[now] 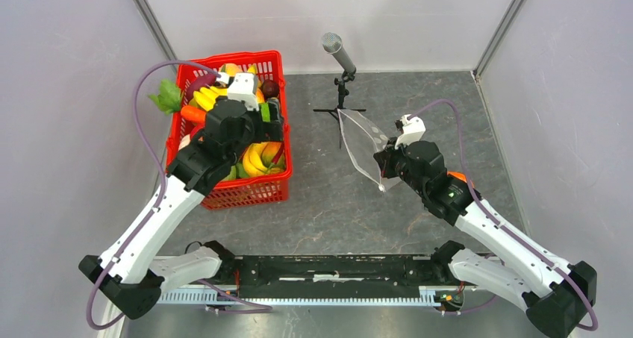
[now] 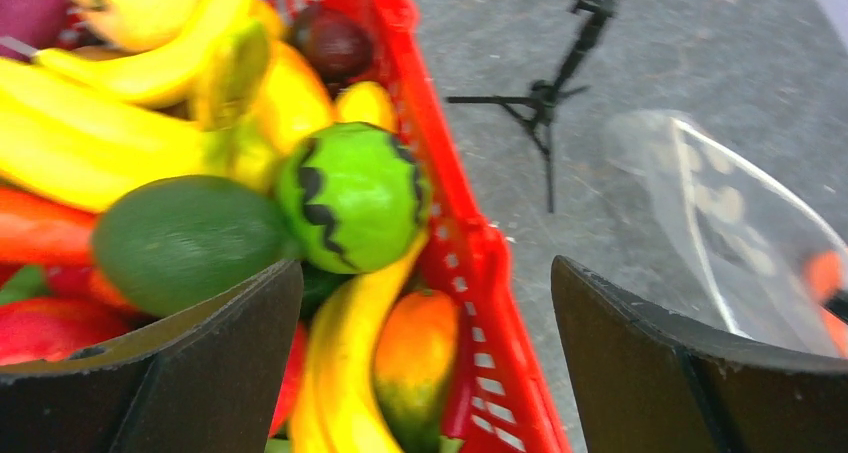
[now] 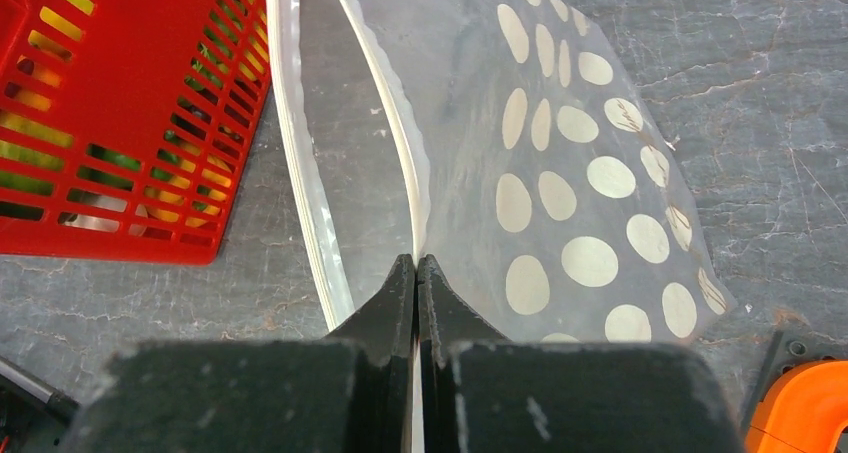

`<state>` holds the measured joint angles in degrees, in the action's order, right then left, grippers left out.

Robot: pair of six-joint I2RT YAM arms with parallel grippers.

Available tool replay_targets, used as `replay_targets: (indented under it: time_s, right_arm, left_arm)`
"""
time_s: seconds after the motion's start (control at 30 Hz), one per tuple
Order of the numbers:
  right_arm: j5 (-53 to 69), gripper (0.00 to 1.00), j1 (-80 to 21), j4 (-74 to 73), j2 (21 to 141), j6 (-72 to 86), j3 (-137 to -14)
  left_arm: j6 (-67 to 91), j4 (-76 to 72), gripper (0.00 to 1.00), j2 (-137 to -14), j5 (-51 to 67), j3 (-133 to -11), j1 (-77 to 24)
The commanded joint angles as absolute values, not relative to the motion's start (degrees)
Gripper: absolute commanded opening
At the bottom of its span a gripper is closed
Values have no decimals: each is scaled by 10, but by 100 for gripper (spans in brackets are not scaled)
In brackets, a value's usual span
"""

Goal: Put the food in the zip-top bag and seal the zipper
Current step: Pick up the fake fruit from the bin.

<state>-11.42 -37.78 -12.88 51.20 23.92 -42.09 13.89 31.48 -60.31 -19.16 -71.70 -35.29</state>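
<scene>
Overhead, the left gripper [image 1: 270, 118] hangs above the red basket [image 1: 246, 192] at the left, where the food [image 1: 257, 159] lies piled. To the right, well apart from the basket, the right gripper [image 1: 382, 170] holds the zip-top bag [image 1: 362, 140] by its near end, with a microphone stand [image 1: 340, 54] just beyond.

From the left wrist, the jaws stand wide apart and empty over a green striped ball [image 2: 350, 195], an avocado [image 2: 185, 238] and bananas [image 2: 90, 143]. The bag shows blurred at the right.

From the right wrist, the jaws are pinched tight on one lip of the zipper [image 3: 395, 113]. The mouth gapes, and the basket lies to its left.
</scene>
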Motion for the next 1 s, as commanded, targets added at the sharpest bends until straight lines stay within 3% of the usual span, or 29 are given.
replay_targets:
  time_s: [0.0,0.47,0.97]
  right_arm:
    - [-109,0,-380,-104,502,229,-423]
    - [-104,0,-379,-100,502,227,-417]
    - [-96,0,-380,-92,512,223,-421]
  left_arm:
    - [165,344,100,-602,-274,-748,-318]
    - [251,367,100,-612,-361,-737,-258]
    - [240,329,100,-672,-255,-703,-169]
